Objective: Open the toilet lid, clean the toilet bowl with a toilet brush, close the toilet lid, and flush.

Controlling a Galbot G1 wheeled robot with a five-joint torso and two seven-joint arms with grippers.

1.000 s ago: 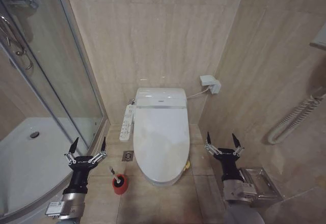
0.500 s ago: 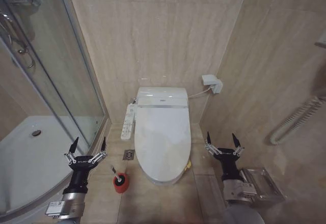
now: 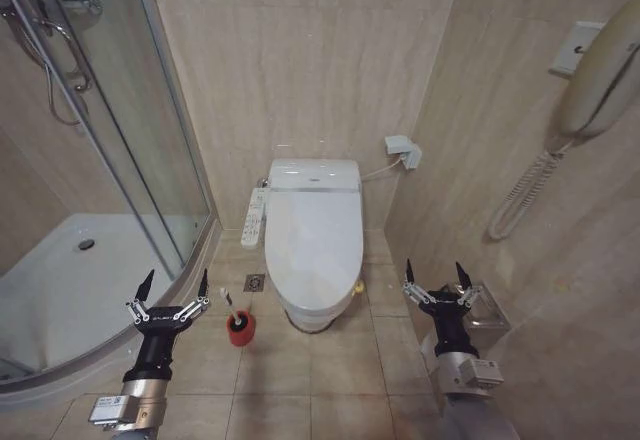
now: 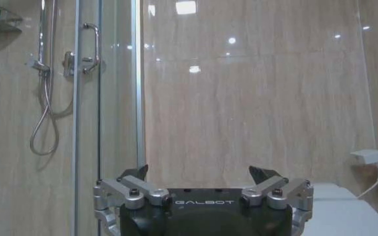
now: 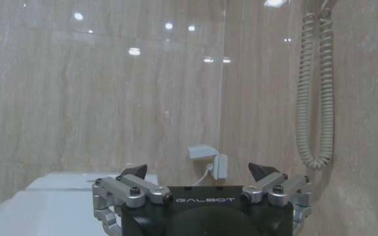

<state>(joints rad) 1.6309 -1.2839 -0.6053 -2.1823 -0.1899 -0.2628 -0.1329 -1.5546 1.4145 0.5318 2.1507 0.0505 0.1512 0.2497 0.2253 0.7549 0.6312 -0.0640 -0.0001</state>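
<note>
The lid [image 3: 314, 248] is seen shut, lying flat over the bowl, so the bowl's inside can't be made out. It's a glossy white elongated oval, widest toward the back wall and narrowing toward the front. A small yellow bit is spotted at its right front rim, low by the floor. The brush [image 3: 237, 320] is parked on the floor tiles just left of the toilet's front end: black bristle head sat in a little red cup, thin white handle tilted up and to the left.
</note>
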